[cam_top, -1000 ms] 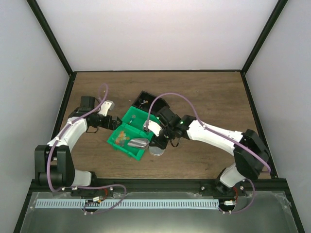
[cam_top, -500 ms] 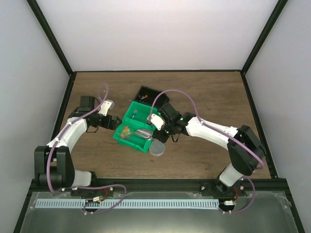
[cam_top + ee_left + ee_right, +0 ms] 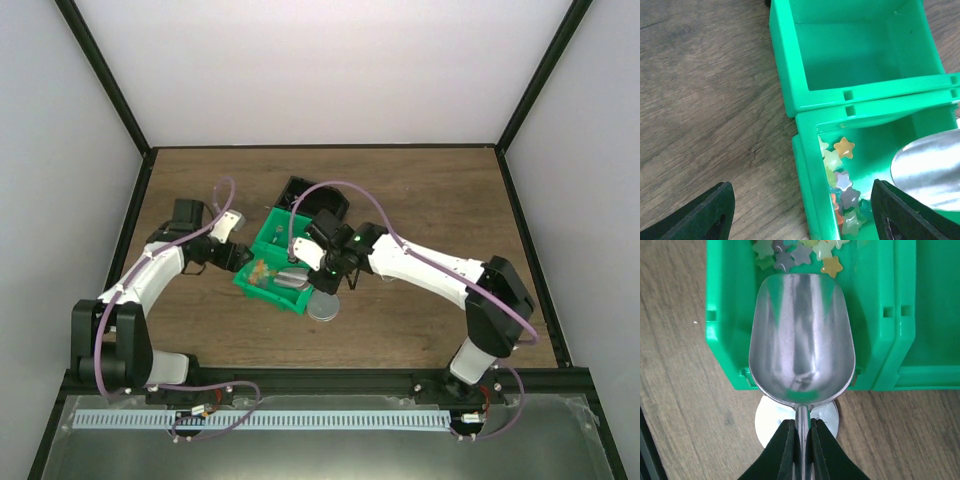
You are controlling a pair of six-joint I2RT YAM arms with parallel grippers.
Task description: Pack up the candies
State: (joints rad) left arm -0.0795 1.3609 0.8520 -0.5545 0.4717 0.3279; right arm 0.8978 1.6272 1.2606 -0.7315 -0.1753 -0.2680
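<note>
The candies [image 3: 844, 187] are tiny star-shaped sweets, orange, yellow, white and purple, heaped in the near compartment of a green two-compartment bin [image 3: 785, 65]. They also show in the top view [image 3: 262, 270] and the right wrist view [image 3: 790, 252]. My left gripper [image 3: 802, 220] is open, its fingers straddling the bin's left wall. It sits at the bin's left side in the top view [image 3: 238, 255]. My right gripper [image 3: 802, 442] is shut on the handle of a silver metal scoop [image 3: 802, 355]. The scoop bowl is empty and lies over the candy compartment, its tip close to the candies.
A round grey lid [image 3: 323, 307] lies on the table just in front of the bin, under the scoop handle [image 3: 771, 425]. A black box [image 3: 310, 200] stands behind the bin. The bin's far compartment [image 3: 860, 50] holds nothing.
The green bin has turned and shifted on the table. My right gripper has moved back with the scoop into the candy compartment. My left gripper has moved slightly right.
</note>
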